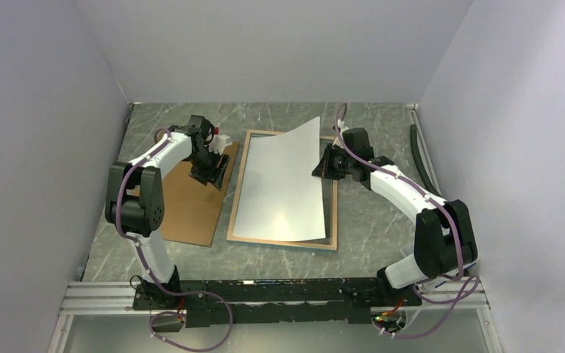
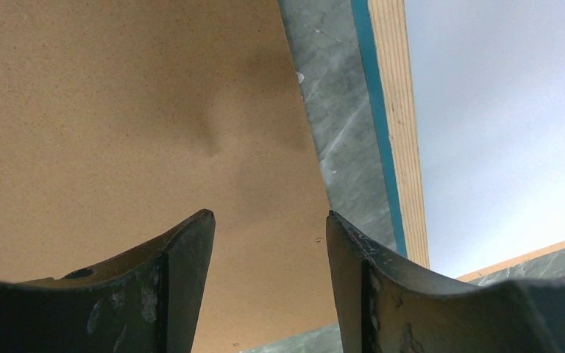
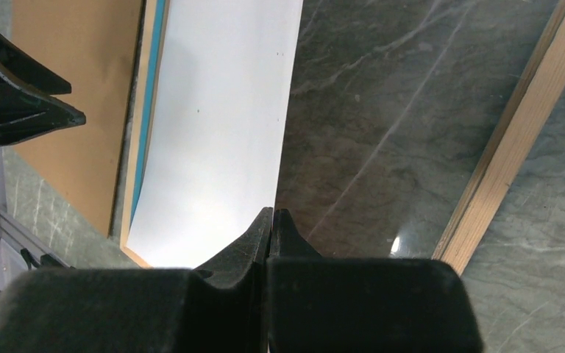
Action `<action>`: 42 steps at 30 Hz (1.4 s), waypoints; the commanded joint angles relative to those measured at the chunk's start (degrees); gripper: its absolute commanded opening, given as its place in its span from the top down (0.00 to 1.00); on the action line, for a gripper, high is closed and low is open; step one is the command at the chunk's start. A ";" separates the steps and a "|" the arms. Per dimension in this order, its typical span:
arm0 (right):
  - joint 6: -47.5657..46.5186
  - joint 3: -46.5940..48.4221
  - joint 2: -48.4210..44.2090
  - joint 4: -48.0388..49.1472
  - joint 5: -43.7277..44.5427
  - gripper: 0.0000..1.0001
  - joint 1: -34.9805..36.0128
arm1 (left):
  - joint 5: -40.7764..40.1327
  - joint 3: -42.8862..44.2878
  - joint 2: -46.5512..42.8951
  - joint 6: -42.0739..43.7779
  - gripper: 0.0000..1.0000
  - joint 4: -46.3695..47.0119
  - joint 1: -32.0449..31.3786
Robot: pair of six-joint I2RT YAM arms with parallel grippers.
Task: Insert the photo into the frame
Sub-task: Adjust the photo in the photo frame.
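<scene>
Right, from the top camera: the frame (image 1: 279, 243) lies flat mid-table, pale wood rim up. The photo (image 1: 283, 184) lies over it, white side up, its far right corner raised off the rim. The right gripper (image 1: 319, 168) is at the sheet's right edge. The left gripper (image 1: 217, 175) hangs over the brown backing board (image 1: 191, 206), just left of the frame.

Over to the left wrist: the jaws stand apart with nothing between them, brown board below. A strip of marble table (image 2: 331, 110) and the frame's turquoise-and-wood rim show to the right.

Now the right wrist: the jaws are pressed together, pinching the photo's edge. The sheet slants away over the clear pane (image 3: 382, 132), marble showing through.
</scene>
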 commanded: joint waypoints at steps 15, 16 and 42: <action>-3.26 4.56 1.62 0.80 0.34 0.98 -0.80 | 0.89 -0.68 -0.32 0.77 0.37 0.83 -0.34; -3.02 4.43 1.70 0.98 0.05 0.98 -0.75 | 0.95 -0.62 -0.32 0.77 0.37 0.83 -0.32; -0.18 3.78 -2.73 -8.01 21.19 0.00 -0.72 | 0.05 0.81 -1.69 0.90 0.36 -0.62 -0.07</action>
